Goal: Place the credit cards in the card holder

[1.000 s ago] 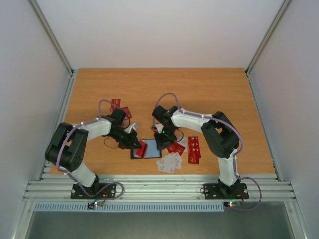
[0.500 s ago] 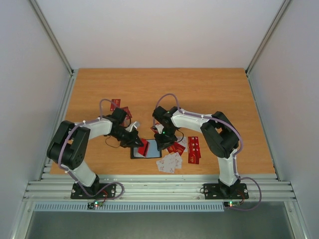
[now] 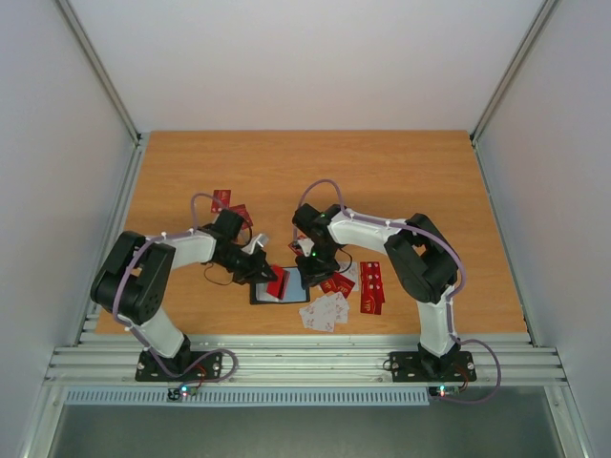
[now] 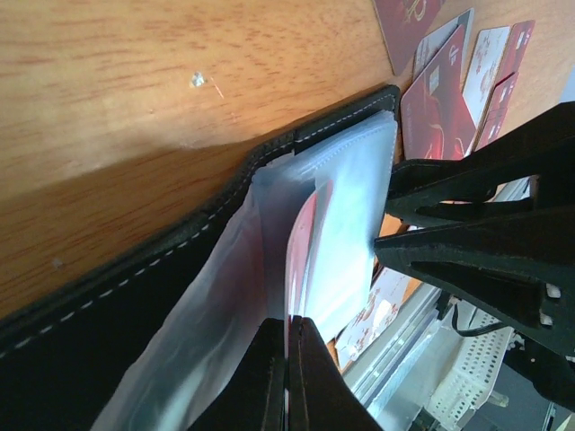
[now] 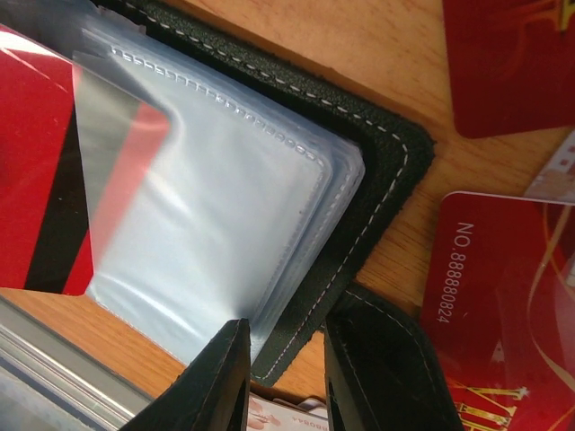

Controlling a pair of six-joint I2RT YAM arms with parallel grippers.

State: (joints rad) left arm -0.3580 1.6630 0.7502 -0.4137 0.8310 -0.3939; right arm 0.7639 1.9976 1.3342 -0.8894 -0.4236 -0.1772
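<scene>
So the black stitched folding card holder [image 3: 277, 300] is lying open on the wooden counter [image 3: 382, 181], near the front edge and about in the middle, with both arms crowded over it. From the top view you can barely see it, since the two hands cover most of its pale blue inside.

The left hand [image 4: 287, 328] is clamped tight on a thin bright red card [image 4: 301, 242]. The wrist view shows that card edge-on, with its far end poked in among the clear plastic sleeves [image 5: 216, 206]. I honestly can't tell how deep it goes, because the plastic blurs it and the fingers are cut off at the bottom of the picture.

The right hand [image 5: 287, 319] sits at the holder's right edge with its fingers a little apart. The stitched edge and a bit of wood show in the gap. I can't tell if it's actually pressing on anything.

There are loose red cards [image 3: 371, 286] just right of the holder, and one reads NO.888880824. Some pale cards [image 3: 325, 310] are fanned out nearer the front, overlapping too much to count. A couple more red ones [image 3: 221, 197] lie far left, partly behind the left arm.
</scene>
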